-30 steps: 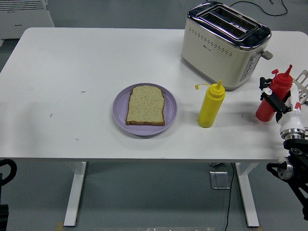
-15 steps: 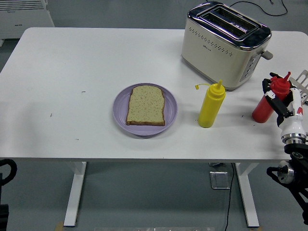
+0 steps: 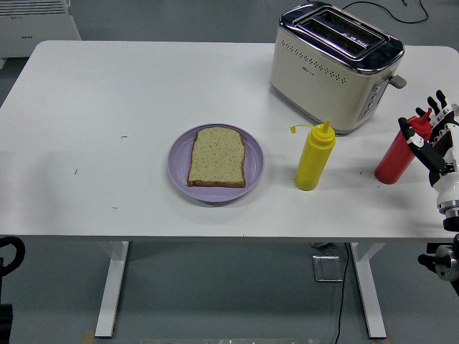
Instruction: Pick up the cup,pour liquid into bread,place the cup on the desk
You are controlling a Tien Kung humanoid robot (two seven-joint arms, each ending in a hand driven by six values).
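Observation:
A red squeeze bottle (image 3: pixel 394 161) stands on the white table (image 3: pixel 107 93) at the far right, its top leaning a little to the right. My right hand (image 3: pixel 430 123) is just right of the bottle's cap, fingers spread and open, holding nothing; the thumb is close to the bottle's neck. A slice of bread (image 3: pixel 217 157) lies on a purple plate (image 3: pixel 179 161) at the table's middle. Between the plate and the red bottle stands a yellow squeeze bottle (image 3: pixel 314 159). Part of my left arm (image 3: pixel 8 252) rests below the table's edge at the lower left.
A cream and chrome toaster (image 3: pixel 333 68) stands at the back right, behind both bottles. A white appliance (image 3: pixel 36 25) sits on the floor beyond the table's far left corner.
My right hand has let go of the red bottle and drawn back to the right with its fingers spread. The bottle, earlier held, now stands on the table.

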